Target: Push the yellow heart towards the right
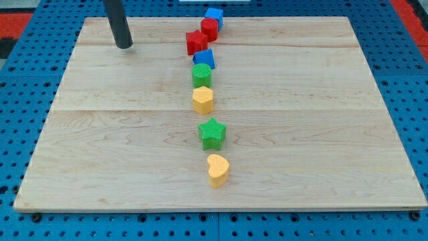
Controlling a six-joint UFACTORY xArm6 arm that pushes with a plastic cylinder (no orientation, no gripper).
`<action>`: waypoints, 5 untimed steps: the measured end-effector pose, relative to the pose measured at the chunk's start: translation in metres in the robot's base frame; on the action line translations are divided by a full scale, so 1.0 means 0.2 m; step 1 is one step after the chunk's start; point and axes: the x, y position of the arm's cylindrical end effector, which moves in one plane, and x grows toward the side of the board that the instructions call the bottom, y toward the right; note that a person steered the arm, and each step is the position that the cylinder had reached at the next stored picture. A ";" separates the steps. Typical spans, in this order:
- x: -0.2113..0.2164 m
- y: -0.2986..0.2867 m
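Note:
The yellow heart (218,169) lies on the wooden board (321,134) near the view's bottom, at the low end of a line of blocks. Just above it is a green star (212,133). My tip (124,46) rests on the board at the view's top left, far from the heart and left of the whole line.
Up the line from the star stand a yellow hexagon-like block (202,100), a green round block (201,74), a blue block (204,59), a red star-like block (196,43), a red round block (209,29) and a blue block (214,16). A blue pegboard (408,80) surrounds the board.

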 end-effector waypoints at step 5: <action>1.36 0.49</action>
